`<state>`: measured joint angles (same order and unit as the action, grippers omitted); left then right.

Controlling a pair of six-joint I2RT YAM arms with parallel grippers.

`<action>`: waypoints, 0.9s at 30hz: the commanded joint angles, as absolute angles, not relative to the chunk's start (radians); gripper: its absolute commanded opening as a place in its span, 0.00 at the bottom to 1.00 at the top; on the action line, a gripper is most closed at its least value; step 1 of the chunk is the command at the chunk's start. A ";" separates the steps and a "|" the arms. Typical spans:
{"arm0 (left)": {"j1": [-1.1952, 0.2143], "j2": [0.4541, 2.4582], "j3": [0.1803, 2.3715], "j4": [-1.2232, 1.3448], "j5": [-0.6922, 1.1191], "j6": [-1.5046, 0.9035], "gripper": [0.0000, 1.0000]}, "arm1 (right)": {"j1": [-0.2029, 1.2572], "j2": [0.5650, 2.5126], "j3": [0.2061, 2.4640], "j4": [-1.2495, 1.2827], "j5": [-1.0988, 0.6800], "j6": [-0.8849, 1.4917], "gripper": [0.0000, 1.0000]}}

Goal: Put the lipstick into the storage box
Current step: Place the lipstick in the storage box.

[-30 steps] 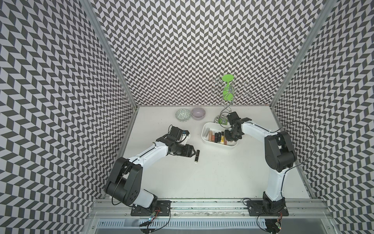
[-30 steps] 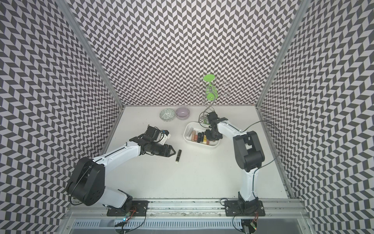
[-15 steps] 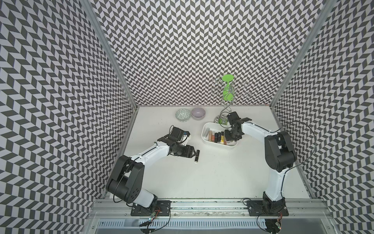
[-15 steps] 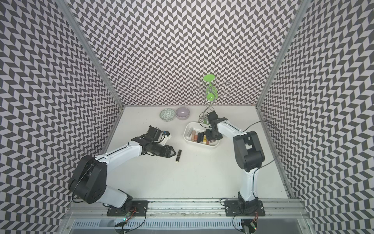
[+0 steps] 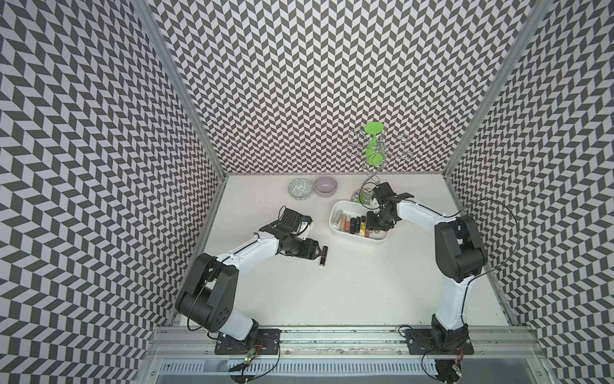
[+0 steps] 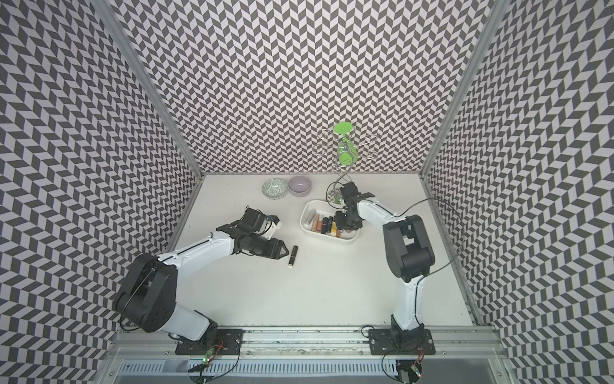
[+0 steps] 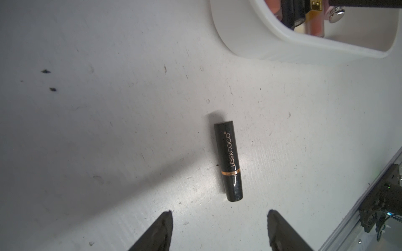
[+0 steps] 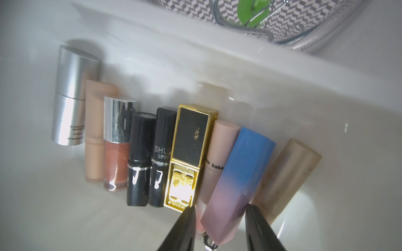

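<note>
left gripper (image 7: 218, 214): its two black fingers stand wide apart with nothing between them, low over the white table (image 5: 332, 292).
black lipstick (image 7: 228, 162): a glossy black round tube with a thin gold ring. It lies flat on the table just in front of the left fingertips (not touching them), outside the box and well apart from it.
bowls: a round green-patterned bowl (image 5: 300, 189) and a round lilac bowl (image 5: 326, 186) sit side by side near the back wall.
storage box (image 5: 333, 216): a white shallow plastic tub with rounded corners. It holds a row of lipstick tubes (image 8: 141, 156) lying side by side.
right gripper (image 8: 219, 209): it is inside the storage box, with its fingers a little parted, one at each side of a square blue-to-pink lipstick tube (image 8: 239, 169). A gap shows beside one finger, so this tube is not squeezed and lies in the row.
</note>
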<state>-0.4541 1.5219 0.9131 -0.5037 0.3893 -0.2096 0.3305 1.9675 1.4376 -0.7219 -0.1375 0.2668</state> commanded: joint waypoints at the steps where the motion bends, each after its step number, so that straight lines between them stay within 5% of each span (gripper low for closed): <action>1: -0.460 1.501 0.919 -0.518 0.383 -0.197 0.72 | 0.327 1.919 1.481 -0.733 -0.089 0.282 0.42; 6: -0.461 1.504 0.924 -0.506 0.387 -0.204 0.73 | 0.334 1.845 1.484 -0.768 -0.033 0.281 0.48; 16: -0.492 1.549 0.965 -0.492 0.377 -0.210 0.73 | 0.368 1.656 1.391 -0.675 -0.250 0.310 0.50; 27: -0.622 1.732 1.113 -0.604 0.091 -0.174 0.71 | 0.450 1.495 1.233 -0.651 -0.302 0.357 0.51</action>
